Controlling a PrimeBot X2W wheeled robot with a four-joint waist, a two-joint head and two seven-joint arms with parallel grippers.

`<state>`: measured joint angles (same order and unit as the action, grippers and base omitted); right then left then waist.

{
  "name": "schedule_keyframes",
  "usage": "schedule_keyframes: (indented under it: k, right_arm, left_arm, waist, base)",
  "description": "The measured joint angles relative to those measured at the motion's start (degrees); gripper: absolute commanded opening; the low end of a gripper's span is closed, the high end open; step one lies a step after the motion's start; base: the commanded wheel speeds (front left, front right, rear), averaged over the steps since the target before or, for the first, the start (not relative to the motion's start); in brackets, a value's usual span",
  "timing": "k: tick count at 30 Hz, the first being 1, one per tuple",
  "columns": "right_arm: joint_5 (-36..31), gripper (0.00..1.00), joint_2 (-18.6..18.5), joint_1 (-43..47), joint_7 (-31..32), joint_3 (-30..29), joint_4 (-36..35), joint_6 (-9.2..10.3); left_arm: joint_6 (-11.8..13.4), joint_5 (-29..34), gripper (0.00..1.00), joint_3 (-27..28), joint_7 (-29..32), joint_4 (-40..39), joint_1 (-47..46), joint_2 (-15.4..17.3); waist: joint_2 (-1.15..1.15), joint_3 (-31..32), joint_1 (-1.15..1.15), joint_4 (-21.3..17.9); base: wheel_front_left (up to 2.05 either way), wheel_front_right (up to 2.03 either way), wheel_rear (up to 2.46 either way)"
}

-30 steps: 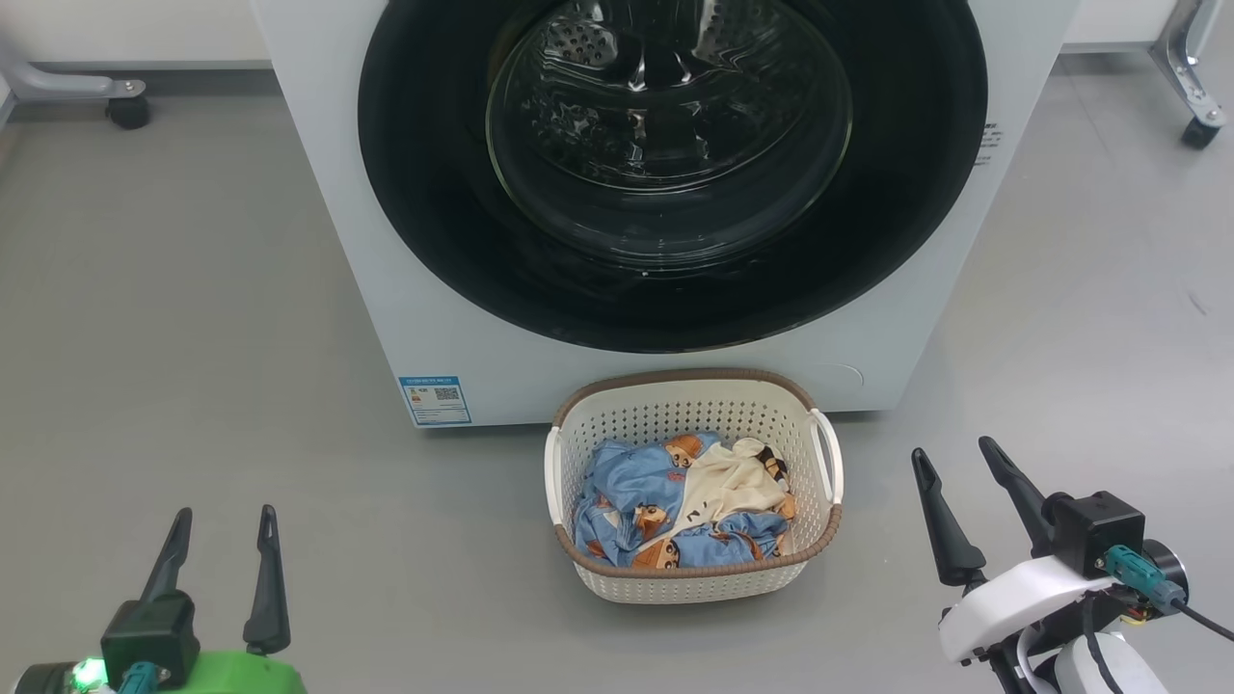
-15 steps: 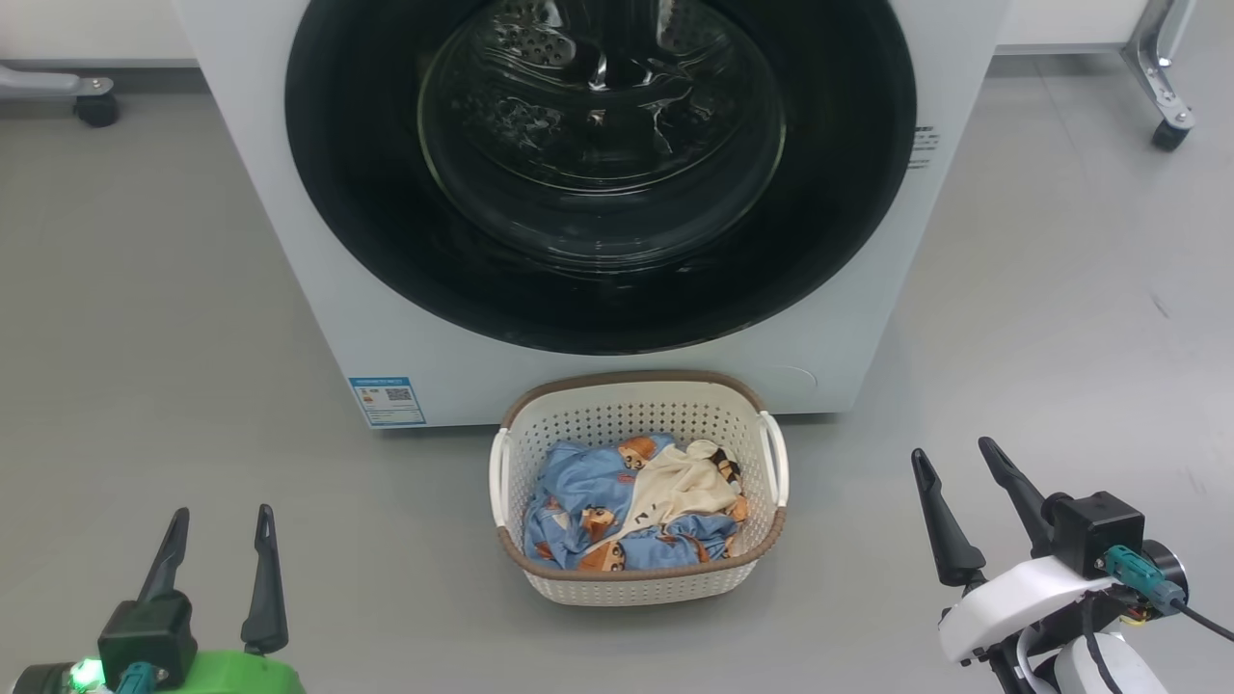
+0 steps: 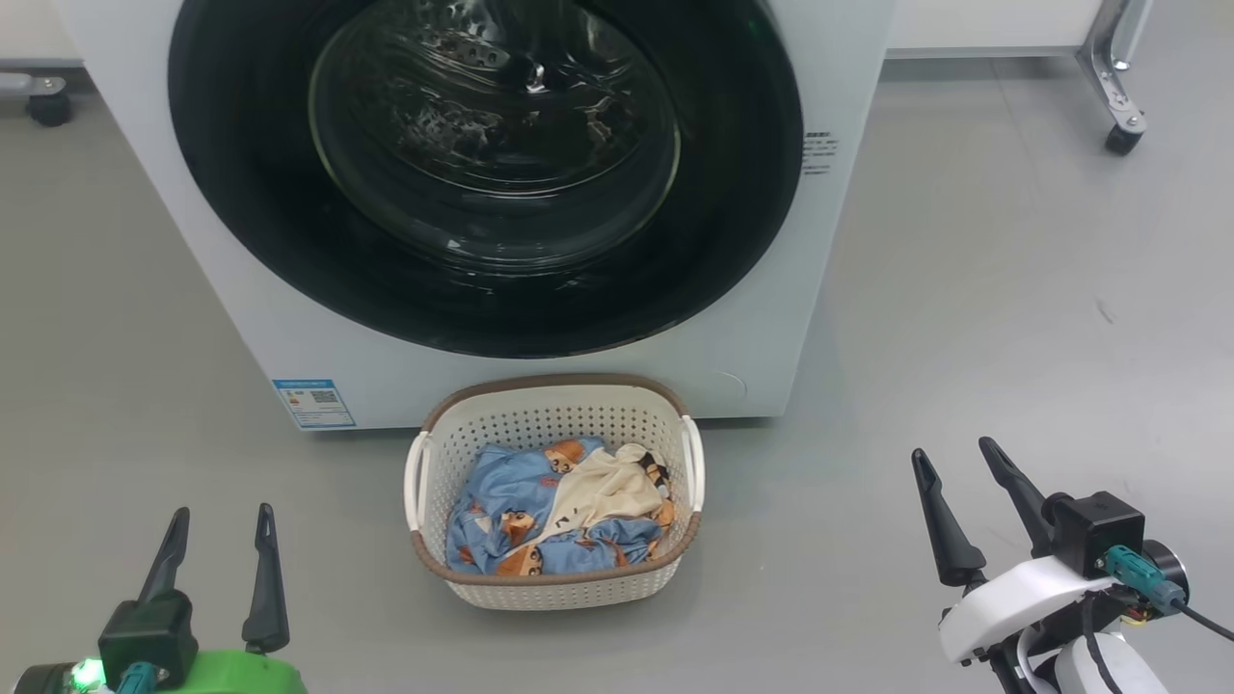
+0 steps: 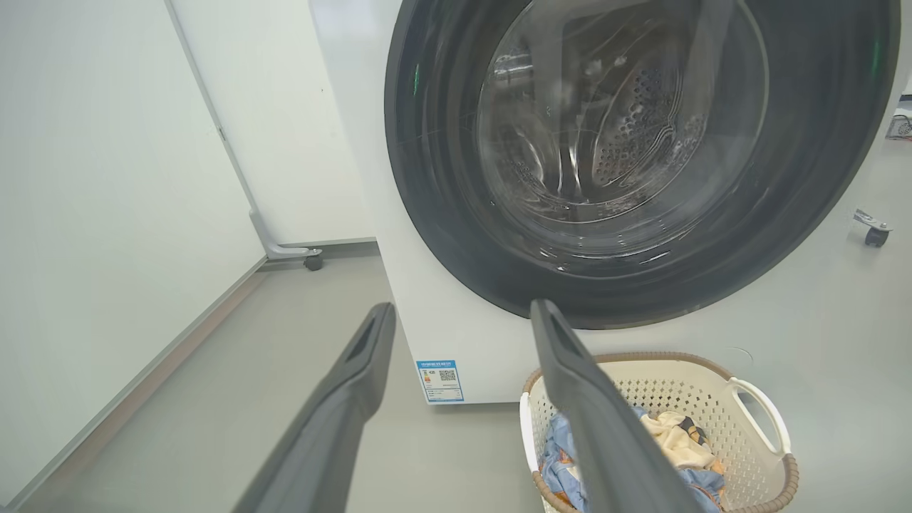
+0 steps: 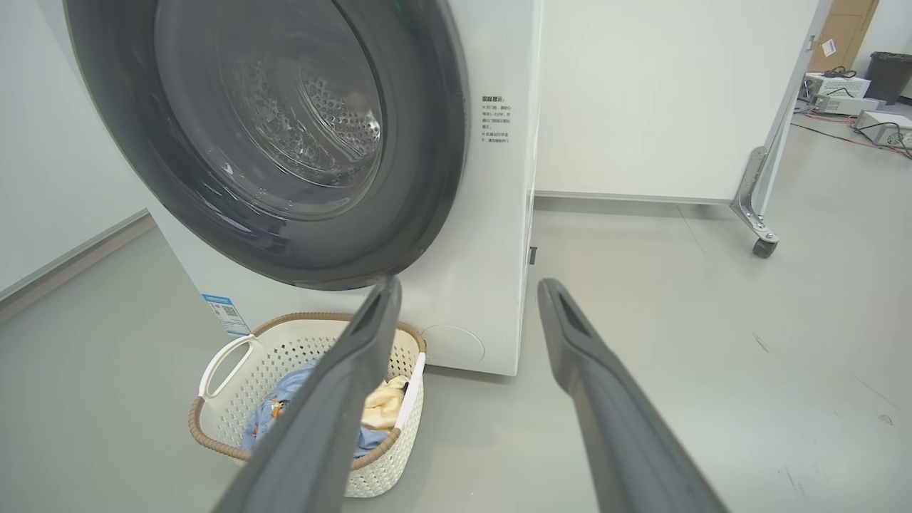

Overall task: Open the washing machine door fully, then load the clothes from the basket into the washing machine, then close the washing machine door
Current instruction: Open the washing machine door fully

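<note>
Washing machine door (image 3: 487,164), a glossy black rim around a bulging glass bowl, sits shut on the white washing machine (image 3: 800,289). Just before it on the grey floor, the perforated cream basket (image 3: 554,578) holds crumpled blue and cream clothes (image 3: 521,506). Head view shows the left gripper (image 3: 224,511) and right gripper (image 3: 952,448), each with its 2 fingers spread and empty. Right wrist view takes in a far dark bin (image 5: 887,71); left wrist view, a white partition (image 4: 107,178).

Your floor (image 3: 964,318): smooth, matt grey, one small dark scuff (image 3: 1104,310) out to the right.

Standing directly on it, you have:
- One white washing machine (image 3: 752,318), at the far side.
- One cream perforated basket (image 3: 540,424) with a brown rim, just in front of the machine's lower panel.
- One left caster (image 3: 46,108) and one right caster (image 3: 1118,142), black, under grey metal legs, each well apart from the machine.
</note>
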<state>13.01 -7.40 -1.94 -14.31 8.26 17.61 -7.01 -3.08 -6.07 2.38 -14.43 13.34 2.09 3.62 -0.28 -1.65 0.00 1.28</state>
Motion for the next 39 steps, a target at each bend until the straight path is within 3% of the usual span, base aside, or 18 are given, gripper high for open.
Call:
schedule_keyframes:
  k: [31, 32, 33, 34, 35, 36, 39]
  right_arm:
    - [0.0, 1.00, 0.0, 0.0, 0.0, 0.1, -0.2, 0.00]
    - [0.1, 0.81, 0.0, 0.0, 0.0, 0.1, -0.3, 0.00]
    - [0.1, 0.45, 0.0, 0.0, 0.0, 0.1, -0.3, 0.00]
    - [0.1, 0.32, 0.0, 0.0, 0.0, 0.1, -0.3, 0.00]
    - [0.1, 0.07, 0.0, 0.0, 0.0, 0.2, -0.2, 0.00]
    - [0.2, 0.00, 0.0, 0.0, 0.0, 0.2, -0.2, 0.00]
    - [0.3, 0.00, 0.0, 0.0, 0.0, 0.5, -0.2, 0.00]
  left_arm:
    - [-1.2, 0.3, 1.00, 0.9, 0.0, 0.0, 0.0, -0.6]
    - [-1.4, 0.5, 1.00, 1.0, 0.0, 0.0, 0.0, -0.7]
    - [-1.4, 0.5, 1.00, 1.0, 0.0, 0.0, 0.0, -0.7]
    - [-1.4, 0.5, 1.00, 1.0, 0.0, 0.0, 0.0, -0.7]
    - [-1.4, 0.5, 1.00, 1.1, 0.0, 0.0, 0.0, -0.7]
    - [-1.4, 0.5, 1.00, 1.1, 0.0, 0.0, 0.0, -0.7]
    - [-1.4, 0.5, 1.00, 1.2, 0.0, 0.0, 0.0, -0.7]
  waist:
    - [0.00, -0.3, 0.00, -0.4]
    - [0.00, -0.4, 0.00, -0.4]
    - [0.00, -0.4, 0.00, -0.3]
    - [0.00, -0.4, 0.00, -0.3]
    - [0.00, -0.5, 0.00, -0.3]
    - [0.00, -0.5, 0.00, -0.3]
    - [0.00, -0.6, 0.00, -0.3]
  base:
    - [0.41, 0.41, -0.83]
    - [0.05, 0.05, -0.11]
    - [0.03, 0.03, -0.07]
    - [0.01, 0.01, -0.02]
    - [0.00, 0.00, 0.00]
    - [0.00, 0.00, 0.00]
    - [0.00, 0.00, 0.00]
